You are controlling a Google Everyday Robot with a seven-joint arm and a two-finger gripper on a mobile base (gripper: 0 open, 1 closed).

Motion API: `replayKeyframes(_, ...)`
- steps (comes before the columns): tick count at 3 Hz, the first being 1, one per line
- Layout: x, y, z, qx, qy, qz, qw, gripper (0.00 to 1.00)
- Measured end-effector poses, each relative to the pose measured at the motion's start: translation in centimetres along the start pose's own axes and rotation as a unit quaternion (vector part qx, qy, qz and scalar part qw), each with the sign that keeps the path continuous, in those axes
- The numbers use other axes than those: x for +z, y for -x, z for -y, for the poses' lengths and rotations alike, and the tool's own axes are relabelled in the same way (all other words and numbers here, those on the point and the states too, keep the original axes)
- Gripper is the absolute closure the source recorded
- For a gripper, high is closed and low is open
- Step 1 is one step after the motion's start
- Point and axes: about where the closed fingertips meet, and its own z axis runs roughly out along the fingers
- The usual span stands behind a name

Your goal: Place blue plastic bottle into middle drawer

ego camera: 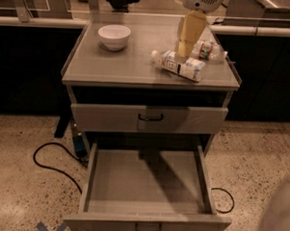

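Observation:
The blue plastic bottle (182,66) lies on its side on the cabinet top (118,65), right of centre, with its white cap pointing left. My gripper (185,52) hangs from above just behind the bottle's middle, well above the top and between it and the clear bottle with a red label (206,49). It holds nothing that I can see. The middle drawer (147,220) is pulled fully out at the bottom of the cabinet, and nothing lies in it.
A white bowl (114,36) stands at the back left of the cabinet top. The upper handled drawer (149,118) is shut. A black cable (49,164) loops on the floor at left. A pale blurred shape (279,215) fills the bottom right corner.

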Motion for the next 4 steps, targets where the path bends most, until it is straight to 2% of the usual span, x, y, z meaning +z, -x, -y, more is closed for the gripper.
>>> replayKeyframes(1, 4.8, -2.8, 3.2, 0.014, 0.032, -0.006, 0.9994, 0.00)
replayKeyframes(2, 12.1, -5.6, 6.8, 0.050, 0.049, 0.010, 0.9975, 0.00)
replayKeyframes(3, 12.6, -5.4, 7.4, 0.050, 0.038, 0.015, 0.9979, 0.00)
replayKeyframes(4, 16.9, -5.7, 6.2, 0.063, 0.080, 0.025, 0.9945, 0.00)
